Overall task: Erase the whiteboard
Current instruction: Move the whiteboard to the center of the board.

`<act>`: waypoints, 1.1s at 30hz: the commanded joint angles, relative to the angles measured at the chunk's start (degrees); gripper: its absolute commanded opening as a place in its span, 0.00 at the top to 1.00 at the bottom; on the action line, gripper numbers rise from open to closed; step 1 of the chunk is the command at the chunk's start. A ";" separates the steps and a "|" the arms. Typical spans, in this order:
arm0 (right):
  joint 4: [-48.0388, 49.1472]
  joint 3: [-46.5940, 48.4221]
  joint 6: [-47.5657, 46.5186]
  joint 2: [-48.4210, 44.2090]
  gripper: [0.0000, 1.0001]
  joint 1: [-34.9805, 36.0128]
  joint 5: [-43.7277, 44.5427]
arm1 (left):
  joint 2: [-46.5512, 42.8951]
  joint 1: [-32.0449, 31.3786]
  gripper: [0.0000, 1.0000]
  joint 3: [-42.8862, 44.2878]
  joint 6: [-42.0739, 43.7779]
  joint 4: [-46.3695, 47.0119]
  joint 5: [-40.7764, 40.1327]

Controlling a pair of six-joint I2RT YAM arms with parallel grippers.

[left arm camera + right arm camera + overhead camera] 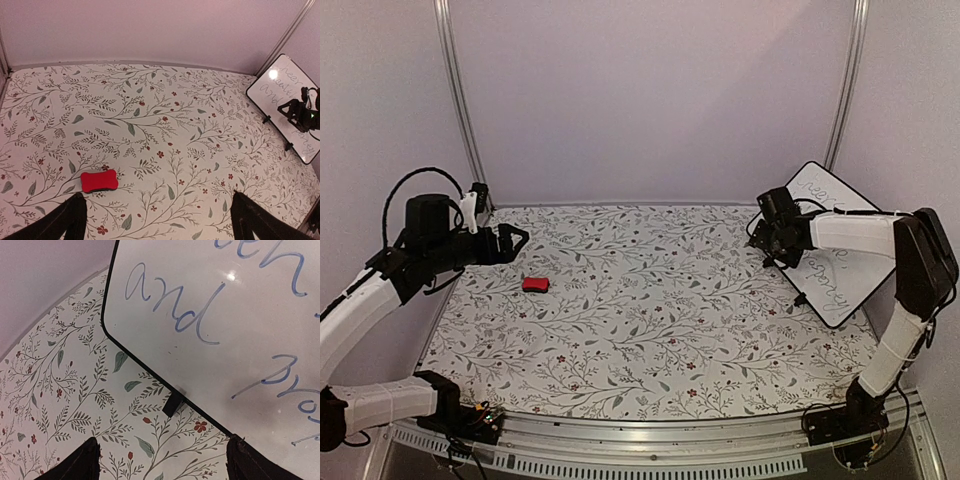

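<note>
The whiteboard [840, 285] sits at the far right of the worktop [650, 330], close to the right wall and turned so that one corner points toward the far wall. It is not clear whether it lies flat or leans. Cursive handwriting [175, 310] covers its face, and the word "and" can be read in the right wrist view. A small black foot [172, 403] sticks out from the rim on the board's left edge.

The right tool [775, 235] hovers over that left edge. Its fingers [80, 462] are spread wide and grasp nothing. The rim runs across the gap between them.

The left tool [510, 243] is at the far left of the worktop, well apart from the board. It is also released, fingers wide and empty. A red eraser [535, 284] lies on the flowered worktop just to the near right of it.
</note>
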 commanded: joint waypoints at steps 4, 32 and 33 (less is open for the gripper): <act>-3.21 8.57 6.36 9.61 0.20 1.55 6.87 | -0.50 -0.73 0.00 0.50 0.31 -0.31 0.56; -8.79 16.08 12.99 22.37 0.40 2.12 11.74 | -1.10 -1.19 0.00 0.49 0.27 -0.33 1.00; -9.01 16.39 13.06 22.54 0.40 2.11 11.80 | -1.10 -1.22 0.00 0.49 0.27 -0.33 1.01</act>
